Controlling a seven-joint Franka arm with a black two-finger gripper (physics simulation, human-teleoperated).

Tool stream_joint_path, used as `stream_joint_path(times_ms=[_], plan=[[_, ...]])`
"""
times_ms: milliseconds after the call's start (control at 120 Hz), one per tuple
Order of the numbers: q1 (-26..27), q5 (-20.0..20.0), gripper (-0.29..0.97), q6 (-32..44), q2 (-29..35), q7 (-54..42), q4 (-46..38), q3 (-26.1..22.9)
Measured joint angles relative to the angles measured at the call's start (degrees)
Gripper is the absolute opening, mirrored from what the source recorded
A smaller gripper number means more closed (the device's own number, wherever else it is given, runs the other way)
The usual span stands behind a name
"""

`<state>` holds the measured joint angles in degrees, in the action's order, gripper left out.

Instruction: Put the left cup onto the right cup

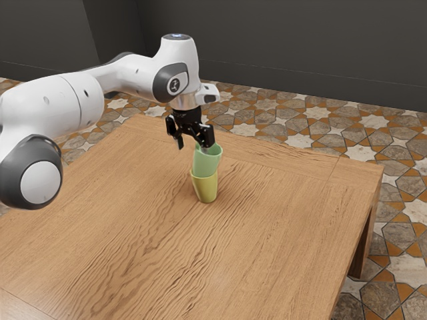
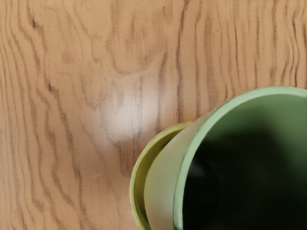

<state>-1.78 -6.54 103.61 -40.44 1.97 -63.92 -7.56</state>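
Green cup leans inside yellow cup, mid-tabletop.
My gripper is spread, gripping nothing; rising could snag the tilted rim and topple the 2 cups.

Pale green cup, tilted, nested inside upright yellow-green cup (rims up)

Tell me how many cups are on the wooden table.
2: a pale green cup sits tilted inside a yellow-green cup, both near the wooden table's middle. None seem hidden.
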Motion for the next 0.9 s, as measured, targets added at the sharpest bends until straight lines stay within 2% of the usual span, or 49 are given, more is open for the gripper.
stream_joint_path(times_ms=[358,583,900], plan=[[0.92,-2.26,0.67,0.02,2.88,0.05,-0.99,0.15],[0.64,-2.12,0.67,-0.63,19.70,0.08,-15.42,0.40],[0.35,-0.21,0.68,-7.16,35.05,0.01,-27.12,1.46]])
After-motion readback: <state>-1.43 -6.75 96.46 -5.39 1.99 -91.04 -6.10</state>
